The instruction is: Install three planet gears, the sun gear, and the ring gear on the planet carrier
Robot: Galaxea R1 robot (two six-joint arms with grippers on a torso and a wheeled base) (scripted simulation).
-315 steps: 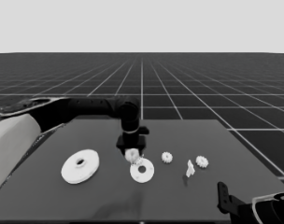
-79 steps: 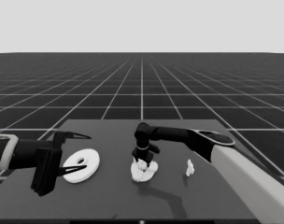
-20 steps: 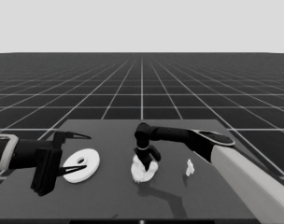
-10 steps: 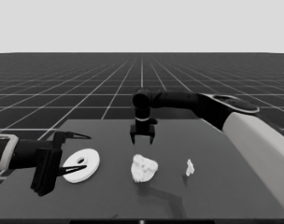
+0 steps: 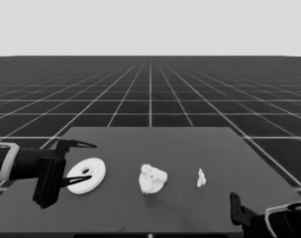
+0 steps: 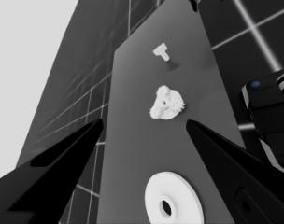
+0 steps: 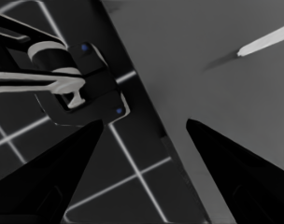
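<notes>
The left claw (image 5: 74, 163) waits spread at the table's (image 5: 190, 148) left end, the larger round part (image 5: 86, 175) lying loose under its fingers. The gears (image 5: 153, 178) sit bunched on the smaller round part well beyond its tips. The right claw (image 7: 142, 140), spread too, is parked at the near corner. A careless pinch on the larger part's rim could tilt it, and lowering it off-centre could knock the gears askew.

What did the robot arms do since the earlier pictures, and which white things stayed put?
The right gripper let go at the gear-topped smaller round part, lifted away and pulled back to the lower right corner. The left gripper moved from the middle back to the left end; the larger white round part and the thin white piece stayed put.
</notes>
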